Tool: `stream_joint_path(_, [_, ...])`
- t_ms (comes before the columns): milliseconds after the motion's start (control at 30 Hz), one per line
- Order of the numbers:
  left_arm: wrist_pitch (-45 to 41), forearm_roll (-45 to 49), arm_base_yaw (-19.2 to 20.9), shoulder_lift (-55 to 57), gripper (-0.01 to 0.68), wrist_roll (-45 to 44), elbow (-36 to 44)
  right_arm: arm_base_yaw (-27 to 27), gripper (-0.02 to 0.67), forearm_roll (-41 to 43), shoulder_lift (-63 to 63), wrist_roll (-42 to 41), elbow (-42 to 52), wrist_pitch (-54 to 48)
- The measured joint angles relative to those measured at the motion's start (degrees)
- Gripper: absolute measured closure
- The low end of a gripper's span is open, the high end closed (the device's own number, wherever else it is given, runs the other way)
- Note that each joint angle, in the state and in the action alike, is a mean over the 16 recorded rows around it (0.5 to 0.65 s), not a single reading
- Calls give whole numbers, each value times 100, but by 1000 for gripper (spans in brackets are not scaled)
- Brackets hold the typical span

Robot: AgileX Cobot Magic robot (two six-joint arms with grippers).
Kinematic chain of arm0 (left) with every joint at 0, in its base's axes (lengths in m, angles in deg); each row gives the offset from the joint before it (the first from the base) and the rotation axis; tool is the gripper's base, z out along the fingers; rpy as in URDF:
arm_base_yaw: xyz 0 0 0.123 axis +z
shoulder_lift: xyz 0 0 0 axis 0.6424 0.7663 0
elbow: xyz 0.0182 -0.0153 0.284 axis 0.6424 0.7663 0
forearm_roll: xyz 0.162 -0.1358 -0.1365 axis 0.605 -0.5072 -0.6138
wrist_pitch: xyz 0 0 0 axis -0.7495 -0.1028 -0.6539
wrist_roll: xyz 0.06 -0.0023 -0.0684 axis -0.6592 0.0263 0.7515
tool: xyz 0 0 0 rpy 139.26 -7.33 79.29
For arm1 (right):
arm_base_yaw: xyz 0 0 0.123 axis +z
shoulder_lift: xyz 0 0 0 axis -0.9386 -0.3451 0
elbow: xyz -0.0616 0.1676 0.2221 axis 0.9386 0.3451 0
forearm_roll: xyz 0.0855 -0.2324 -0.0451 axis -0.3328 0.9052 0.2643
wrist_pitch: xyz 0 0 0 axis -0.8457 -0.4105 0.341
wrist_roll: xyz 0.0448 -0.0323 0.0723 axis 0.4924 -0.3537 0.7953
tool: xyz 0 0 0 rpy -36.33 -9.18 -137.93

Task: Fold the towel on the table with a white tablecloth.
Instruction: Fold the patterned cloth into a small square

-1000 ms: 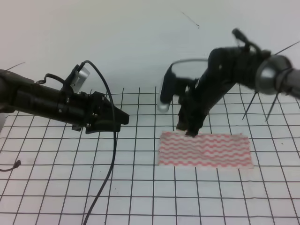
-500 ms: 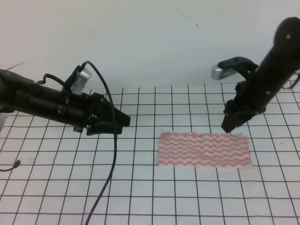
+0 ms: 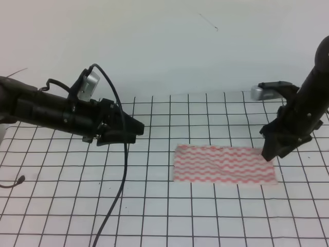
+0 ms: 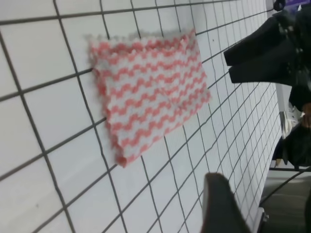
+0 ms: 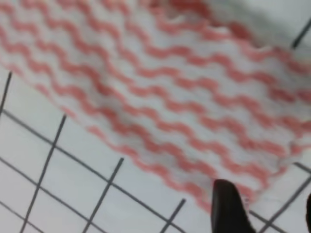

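Nearest us we see open grid-printed white cloth of the table with a white tablecloth [image 3: 154, 216], crossed only by a hanging black cable [image 3: 121, 180]. Beyond it the thin pink-red and white zigzag-striped towel [image 3: 223, 164] lies flat as a long rectangle, its four edges free and bare grid on its left. Our black right gripper [image 3: 271, 152] stands at the towel's far right corner with fingertips [image 5: 228, 206] apart, while our black left gripper [image 3: 134, 129] hovers well to the towel's left, and we cannot tell how its jaws are set.
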Motion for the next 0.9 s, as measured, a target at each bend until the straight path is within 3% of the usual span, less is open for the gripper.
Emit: stream_joint_path(900, [-15,-262,0,-15,328,-122,0,-144,316,126,-378,1078,13,472])
